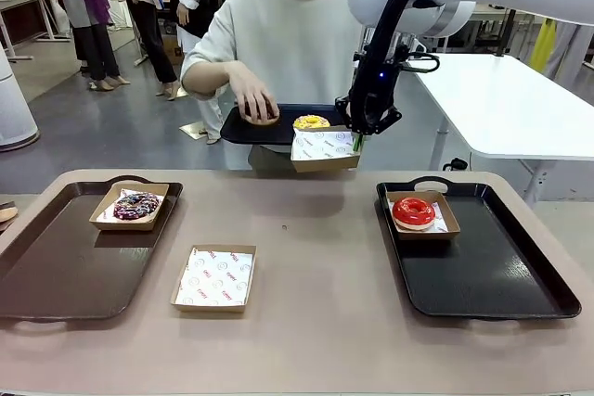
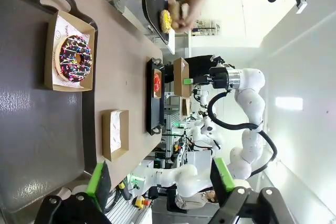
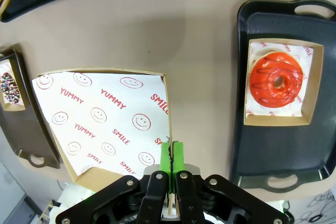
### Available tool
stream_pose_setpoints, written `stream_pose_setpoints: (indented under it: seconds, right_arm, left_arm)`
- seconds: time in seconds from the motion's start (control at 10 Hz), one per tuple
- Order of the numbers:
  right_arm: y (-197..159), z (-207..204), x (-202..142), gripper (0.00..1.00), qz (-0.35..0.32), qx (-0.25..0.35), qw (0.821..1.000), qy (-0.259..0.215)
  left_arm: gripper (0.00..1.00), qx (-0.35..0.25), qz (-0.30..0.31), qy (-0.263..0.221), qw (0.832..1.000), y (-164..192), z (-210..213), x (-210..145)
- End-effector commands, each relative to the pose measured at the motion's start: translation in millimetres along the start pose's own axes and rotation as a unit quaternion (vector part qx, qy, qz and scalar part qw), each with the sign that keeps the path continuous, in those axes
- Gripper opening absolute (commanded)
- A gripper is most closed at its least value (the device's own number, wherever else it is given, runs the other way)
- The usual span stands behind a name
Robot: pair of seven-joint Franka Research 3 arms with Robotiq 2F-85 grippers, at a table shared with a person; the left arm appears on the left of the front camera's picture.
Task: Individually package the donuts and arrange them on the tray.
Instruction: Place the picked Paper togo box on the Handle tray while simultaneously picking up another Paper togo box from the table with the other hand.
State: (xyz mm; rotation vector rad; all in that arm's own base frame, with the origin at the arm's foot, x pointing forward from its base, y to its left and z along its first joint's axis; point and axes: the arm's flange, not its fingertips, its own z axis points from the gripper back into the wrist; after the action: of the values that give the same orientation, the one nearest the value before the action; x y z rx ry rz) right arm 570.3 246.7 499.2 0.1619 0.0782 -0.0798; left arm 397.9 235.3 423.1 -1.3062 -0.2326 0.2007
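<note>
The tan table bears an empty paper-lined box, a brown tray to its left and a black tray to its right.

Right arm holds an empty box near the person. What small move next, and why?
Probably hold the paper-lined cardboard box level by the far black tray: the right gripper pinches its rim, and the person's hand is there beside the yellow-iced ring donut.
</note>
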Motion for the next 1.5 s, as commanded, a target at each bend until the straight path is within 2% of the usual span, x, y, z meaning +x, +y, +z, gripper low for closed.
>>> stream_pose_setpoints:
  seconds: [0.0,1.4]
  right_arm:
    - [-1.1,-0.5,-2.1,0.00,-0.002,0.001,1.000,-0.002]
    - [-1.1,-0.5,-2.1,0.00,-0.002,0.001,1.000,-0.002]
  left_arm:
    - [1.00,-0.005,-0.001,0.003,1.000,-1.3,2.3,-0.3]
    - [1.00,-0.005,-0.001,0.003,1.000,-1.3,2.3,-0.3]
